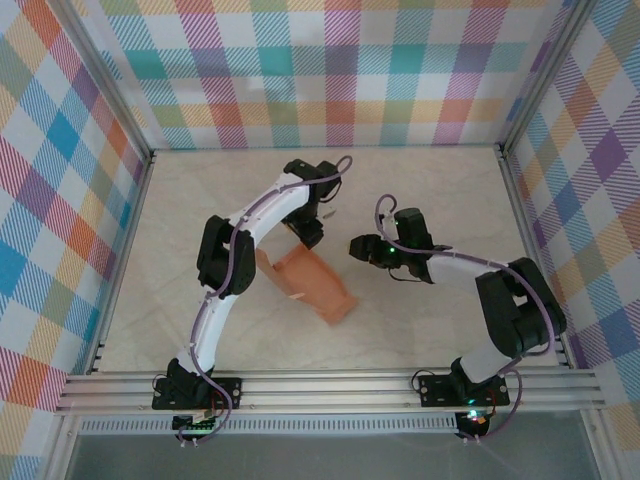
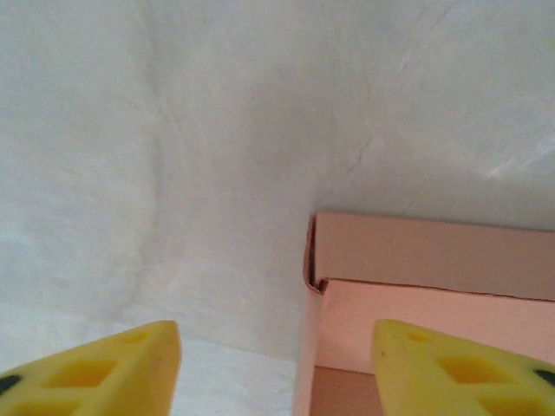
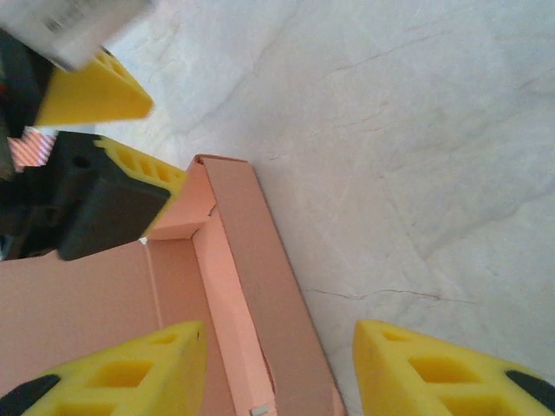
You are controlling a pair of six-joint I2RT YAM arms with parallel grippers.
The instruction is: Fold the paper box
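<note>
between the spread fingers (image 2: 104,373) of your left gripper (image 2: 276,347) sits a corner of the paper box (image 2: 416,260), nothing pinched; one finger hangs over the box's open inside. the box rests on the table (image 1: 420,330), under your left tool. further right, your right gripper (image 3: 279,347) is parted, held above the table short of the long wall. judge the card light, thin, easily creased and apt to slide: pinch a wall edge close to a fold.

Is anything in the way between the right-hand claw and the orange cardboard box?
Nothing visible does. The right gripper is open, with nothing between its yellow fingers. The left gripper is at a corner of the box, farther along, not in between.
</note>
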